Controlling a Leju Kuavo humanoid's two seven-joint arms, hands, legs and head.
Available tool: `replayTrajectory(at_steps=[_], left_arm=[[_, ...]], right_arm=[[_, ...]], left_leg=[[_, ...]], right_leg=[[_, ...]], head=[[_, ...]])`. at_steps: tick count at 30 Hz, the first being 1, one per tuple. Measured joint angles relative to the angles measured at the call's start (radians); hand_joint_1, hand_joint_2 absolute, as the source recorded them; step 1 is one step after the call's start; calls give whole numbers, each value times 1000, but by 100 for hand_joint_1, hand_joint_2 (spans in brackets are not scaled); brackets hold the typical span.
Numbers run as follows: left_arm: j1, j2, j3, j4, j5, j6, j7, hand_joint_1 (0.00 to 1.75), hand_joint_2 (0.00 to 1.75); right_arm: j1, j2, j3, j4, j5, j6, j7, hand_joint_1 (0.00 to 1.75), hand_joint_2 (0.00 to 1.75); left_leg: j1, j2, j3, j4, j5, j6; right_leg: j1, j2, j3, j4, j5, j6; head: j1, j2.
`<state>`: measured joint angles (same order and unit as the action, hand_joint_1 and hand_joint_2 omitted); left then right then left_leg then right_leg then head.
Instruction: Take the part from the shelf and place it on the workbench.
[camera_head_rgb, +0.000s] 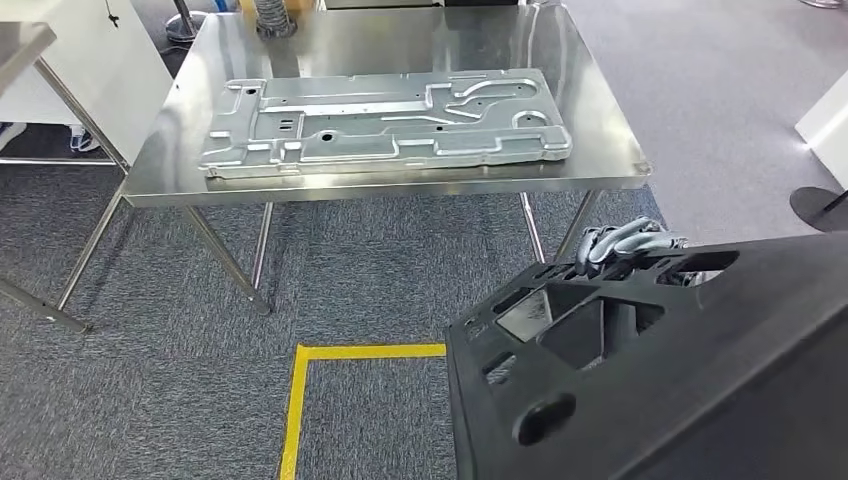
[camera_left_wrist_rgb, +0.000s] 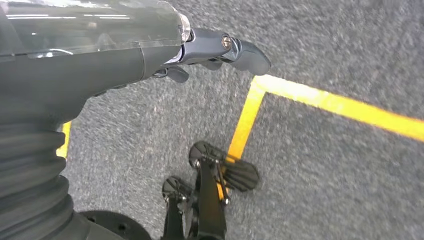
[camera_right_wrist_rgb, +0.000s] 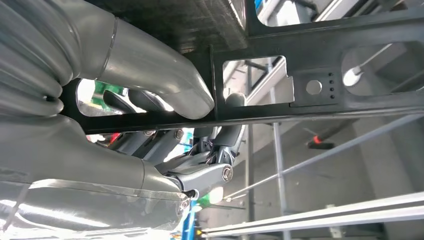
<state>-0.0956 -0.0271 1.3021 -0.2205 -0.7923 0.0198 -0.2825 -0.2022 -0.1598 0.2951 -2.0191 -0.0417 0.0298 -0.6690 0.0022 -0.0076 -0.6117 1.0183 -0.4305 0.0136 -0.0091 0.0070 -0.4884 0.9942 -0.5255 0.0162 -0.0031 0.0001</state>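
Part: a black moulded panel (camera_head_rgb: 660, 370) with cut-out windows, carried at 5 o'clock in the head view, off the surface.
Right robot hand (camera_head_rgb: 625, 243): fingers hooked over the panel's top edge, holding it.
Left robot hand (camera_left_wrist_rgb: 220, 52): fingers curled, nothing held.
Surface: a steel table (camera_head_rgb: 590, 120) at 12 o'clock, bearing a stamped metal sheet (camera_head_rgb: 385, 120).
Floor: grey carpet (camera_head_rgb: 150, 400) marked with yellow tape (camera_head_rgb: 300, 400).

Even overhead light, glare on the steel table (camera_head_rgb: 400, 35) top, carpet (camera_left_wrist_rgb: 325, 190) motion-blurred in the left wrist view, right wrist view backlit.
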Motion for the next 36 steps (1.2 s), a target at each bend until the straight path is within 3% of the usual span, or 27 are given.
replayTrajectory(at_steps=[2, 3, 6, 7, 8, 9, 11, 12, 13, 14, 17, 19, 21, 22, 23, 24, 26, 27, 28, 31, 33, 34, 36], left_arm=[[1, 1, 0, 0, 0, 0, 0, 0, 175], [0, 1, 0, 0, 0, 0, 0, 0, 175], [-1, 1, 0, 0, -1, 0, 0, 0, 175], [0, 1, 0, 0, -1, 0, 0, 0, 175], [0, 1, 0, 0, -1, 0, 1, 0, 175], [1, 1, 0, 0, -2, 0, 2, 0, 175], [0, 0, 0, 0, -3, 0, 3, 0, 175], [-1, 0, 0, 0, -3, 1, 4, 0, 175], [-2, -1, -1, 0, -3, 1, 4, 0, 175], [-2, -1, -1, 0, -3, 1, 5, 0, 175], [-3, 0, -1, 0, -3, 1, 5, 0, 175], [-5, 1, -1, 0, -3, 0, 4, 0, 175], [-5, 2, -1, 0, -3, -1, 3, 0, 175], [-4, 2, -1, 0, -3, -1, 3, 0, 175], [-2, 2, -1, 0, -2, -1, 3, 0, 175], [-1, 2, -1, 0, -2, -2, 2, 0, 175], [1, 2, -1, 0, -2, -2, 1, 0, 175], [0, 3, -1, 0, -2, -2, 0, 0, 175], [0, 3, -1, 0, -2, -2, 0, 0, 175], [2, 3, -1, 0, -2, -3, 0, 0, 175], [2, 3, -1, 0, -2, -3, 0, 0, 175], [1, 3, -1, 0, -1, -3, 0, 0, 175], [0, 3, -1, 0, 2, -1, 0, 0, 175]], right_arm=[[-2, 0, 0, 0, 0, -1, -3, 175, 175], [-4, 0, 0, -1, 0, -2, -4, 175, 175], [-2, 0, 1, -1, 2, -8, -5, 175, 175], [0, 0, 2, -1, 3, -10, -4, 175, 175], [1, 0, 2, -1, 5, -13, -4, 175, 175], [2, 0, 2, -2, 8, -15, -4, 175, 175], [2, 0, 3, -3, 12, -16, -3, 175, 175], [2, 0, 3, -3, 13, -16, -3, 175, 175], [3, 1, 3, -3, 14, -16, -2, 175, 175], [3, 1, 4, -4, 14, -16, -1, 175, 175], [1, 0, 3, -9, 14, -17, 0, 175, 175], [-4, 0, 3, -13, 13, -16, 0, 175, 175], [-8, -1, 3, -14, 10, -16, 1, 175, 175], [-8, -1, 3, -14, 7, -16, 0, 175, 175], [-8, -1, 3, -14, 4, -17, 0, 175, 175], [-8, -1, 3, -15, 2, -18, -1, 175, 175], [-8, -1, 3, -18, -1, -19, -3, 175, 175], [-9, -2, 3, -19, -1, -19, -4, 175, 175], [-10, -2, 2, -19, -2, -19, -4, 175, 175], [-11, -2, 2, -21, -2, -20, -4, 175, 175], [-14, -4, 1, -25, -2, -21, -5, 175, 175], [-15, -4, 1, -26, -3, -22, -6, 175, 175], [-13, -5, 1, -26, -4, -24, -7, 175, 175]], left_leg=[[4, -1, 19, -12, -7, 13], [6, -2, 29, -16, -11, 18], [6, -2, 50, -18, -28, 26], [5, -2, 58, -18, -35, 26], [5, -3, 69, -18, -43, 25], [5, -4, 81, -18, -52, 23], [5, -5, 102, -18, -70, 17], [4, -5, 108, -18, -77, 12], [4, -5, 112, -19, -83, 5], [3, -5, 116, -17, -84, -2], [3, -2, 121, 11, -96, -20], [6, 0, 76, 102, -135, -26], [9, 1, -7, 228, -185, -34], [9, 1, -40, 266, -193, -37], [10, 1, -56, 266, -178, -38], [10, 1, -52, 226, -138, -38], [9, 2, -15, 93, -41, -32], [7, 3, 1, 39, -17, -28], [4, 4, 10, 11, -7, -21], [2, 4, 18, -3, -5, -1], [8, 4, 32, -14, -5, 10], [9, 4, 40, -19, -7, 15], [9, 4, 49, -20, -16, 20]], right_leg=[[-1, -1, -12, 40, -6, 9], [-2, -1, -35, 85, -20, 13], [-5, -2, -158, 268, -87, 22], [-5, -2, -188, 294, -90, 23], [-5, -2, -200, 283, -71, 23], [-5, -2, -193, 237, -32, 21], [-1, -3, -156, 100, 63, 13], [3, -4, -142, 52, 84, 6], [7, -5, -136, 25, 94, -2], [10, -5, -136, 20, 87, -9], [4, -5, -111, 8, 90, -28], [1, -6, -92, 2, 82, -37], [2, -6, -81, 2, 71, -42], [3, -5, -75, 2, 64, -42], [3, -4, -66, 2, 57, -41], [3, -3, -55, 2, 49, -40], [3, -3, -30, 2, 33, -35], [4, -3, -22, 2, 26, -31], [5, -3, -19, 2, 20, -26], [6, -1, -14, -1, 8, -8], [6, -2, -26, 37, -15, 3], [4, -2, -52, 88, -38, 7], [1, -2, -137, 228, -84, 14]], head=[[3, 0], [4, 0], [6, 0], [6, 0], [6, 0], [6, 0], [5, 0], [4, 0], [3, 0], [2, 0], [0, 0], [-3, 0], [-5, 0], [-5, 0], [-5, 0], [-5, 0], [-4, 0], [-4, 0], [-4, 0], [-3, 0], [0, 0], [2, 0], [5, 0]])
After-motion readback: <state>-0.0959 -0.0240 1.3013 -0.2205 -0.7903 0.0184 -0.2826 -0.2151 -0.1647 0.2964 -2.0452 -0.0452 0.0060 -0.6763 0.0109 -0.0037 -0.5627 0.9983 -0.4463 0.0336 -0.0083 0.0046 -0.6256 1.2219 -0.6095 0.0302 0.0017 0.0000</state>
